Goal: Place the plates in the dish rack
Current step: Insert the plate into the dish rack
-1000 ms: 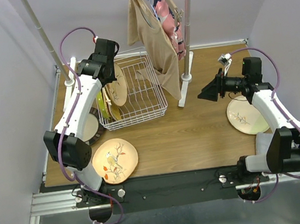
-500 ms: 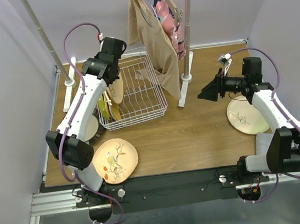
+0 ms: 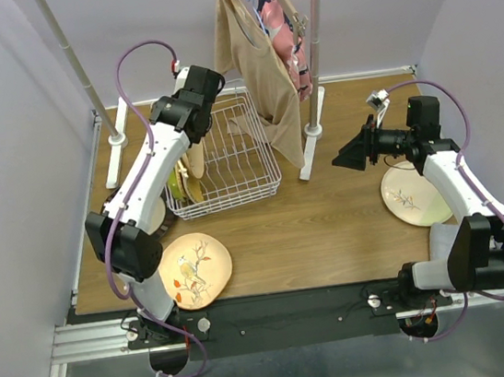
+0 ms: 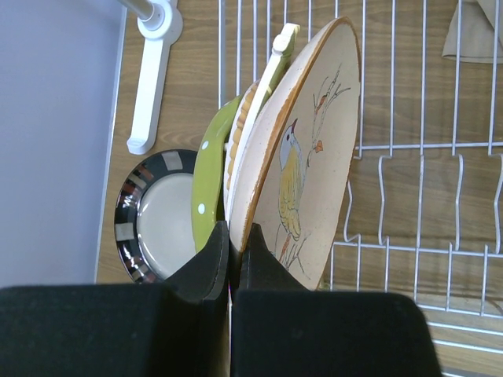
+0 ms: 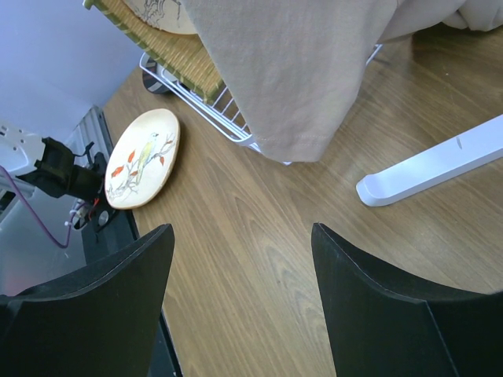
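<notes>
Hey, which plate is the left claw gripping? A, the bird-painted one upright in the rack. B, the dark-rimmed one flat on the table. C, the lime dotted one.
A: the left claw is shut on the rim of the bird-painted plate, upright in the dish rack.

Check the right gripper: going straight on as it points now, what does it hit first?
Probably the hanging beige top, near its lower hem: it fills the line ahead of the open right gripper. The white stand foot lies off to one side. Depth is unclear.
</notes>
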